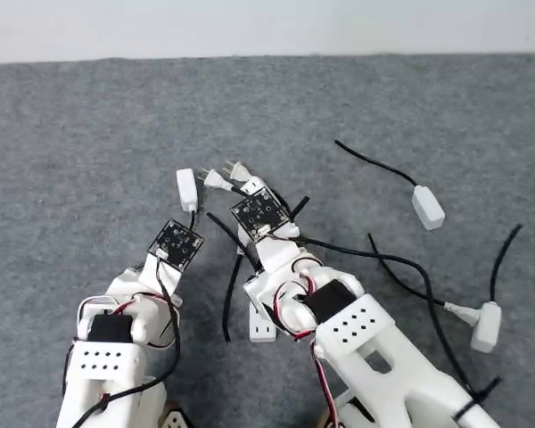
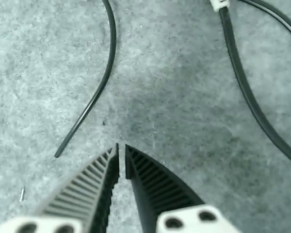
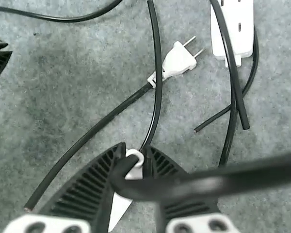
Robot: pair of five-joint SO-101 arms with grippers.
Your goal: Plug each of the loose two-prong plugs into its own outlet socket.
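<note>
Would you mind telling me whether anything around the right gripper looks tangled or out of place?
Yes: the black cords cross one another in a tangle beside the loose plug, and one cord drapes across the right gripper, which is shut on a black cord.

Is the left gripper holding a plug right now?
No, the left gripper is shut on nothing, with just bare grey mat beneath its tips.

Black cords [image 1: 383,256] crisscross the middle; the mat [image 1: 71,134] lies open far left
</note>
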